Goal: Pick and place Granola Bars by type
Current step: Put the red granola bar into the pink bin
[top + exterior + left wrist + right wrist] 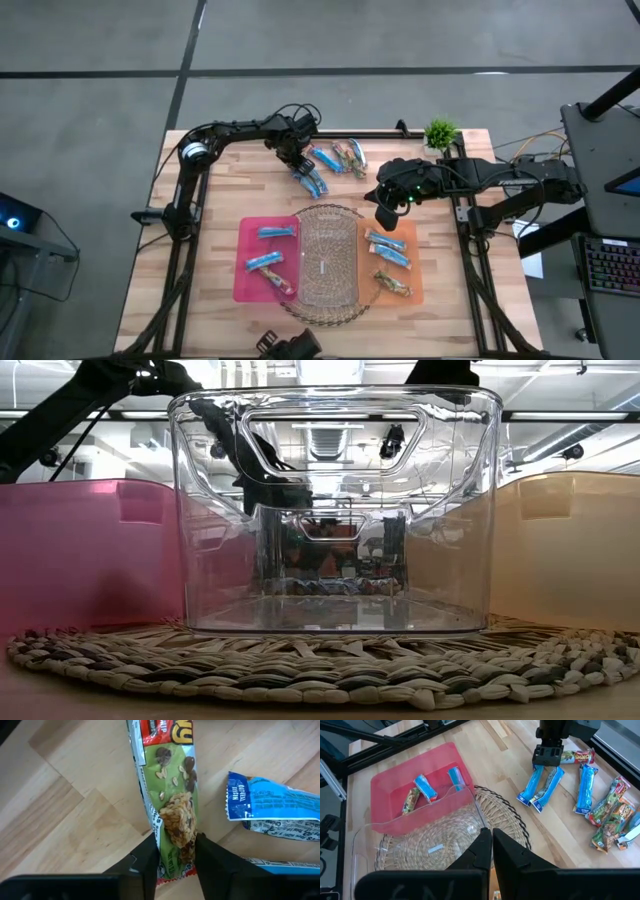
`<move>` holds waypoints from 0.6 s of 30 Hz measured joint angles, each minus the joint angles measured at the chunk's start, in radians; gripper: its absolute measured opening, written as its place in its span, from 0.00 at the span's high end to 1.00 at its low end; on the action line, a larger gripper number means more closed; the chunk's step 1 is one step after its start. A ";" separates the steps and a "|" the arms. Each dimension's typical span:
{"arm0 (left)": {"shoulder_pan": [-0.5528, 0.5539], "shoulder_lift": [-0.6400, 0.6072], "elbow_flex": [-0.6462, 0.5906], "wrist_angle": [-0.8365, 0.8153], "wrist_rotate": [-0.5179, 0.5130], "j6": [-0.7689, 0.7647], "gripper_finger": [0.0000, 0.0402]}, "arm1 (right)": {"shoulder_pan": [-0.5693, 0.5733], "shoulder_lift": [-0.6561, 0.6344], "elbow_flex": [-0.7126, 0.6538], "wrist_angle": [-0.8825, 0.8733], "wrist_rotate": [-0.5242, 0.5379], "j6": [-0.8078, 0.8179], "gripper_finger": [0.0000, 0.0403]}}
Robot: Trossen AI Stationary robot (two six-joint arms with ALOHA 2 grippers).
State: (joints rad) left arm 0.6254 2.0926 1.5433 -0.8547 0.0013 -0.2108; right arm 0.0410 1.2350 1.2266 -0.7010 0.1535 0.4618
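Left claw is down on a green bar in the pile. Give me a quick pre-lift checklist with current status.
1. Left claw straddles the green-wrapped bar: ok.
2. Fingers fully clamped: cannot tell.
3. Only one bar between the fingers; the blue bar lies apart: ok.
4. Right claw shut, over the clear bin, away from the pile: ok.
5. Pink bin already mixed, blue with a brown bar: not ok.

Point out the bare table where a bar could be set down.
Free: the wood left of the pink bin, toward the table's left edge, and the strip right of the orange bin. Crowded: the far middle, where loose bars lie around the left end effector.
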 joint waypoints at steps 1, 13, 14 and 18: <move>0.000 0.000 0.000 0.000 0.000 0.000 0.76 | 0.000 0.000 0.000 0.000 0.000 0.000 0.98; -0.003 -0.002 0.022 -0.011 0.024 0.002 0.81 | 0.000 0.000 0.000 0.000 0.000 0.000 0.98; -0.003 -0.002 0.027 -0.014 0.023 0.004 0.81 | 0.000 0.000 0.000 0.000 0.000 0.000 0.98; -0.003 -0.002 0.042 -0.027 0.015 0.005 0.81 | 0.000 0.000 0.000 0.000 0.000 0.000 0.98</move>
State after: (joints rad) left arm 0.6228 2.0911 1.5853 -0.8822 0.0166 -0.2054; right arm 0.0410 1.2350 1.2266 -0.7006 0.1535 0.4618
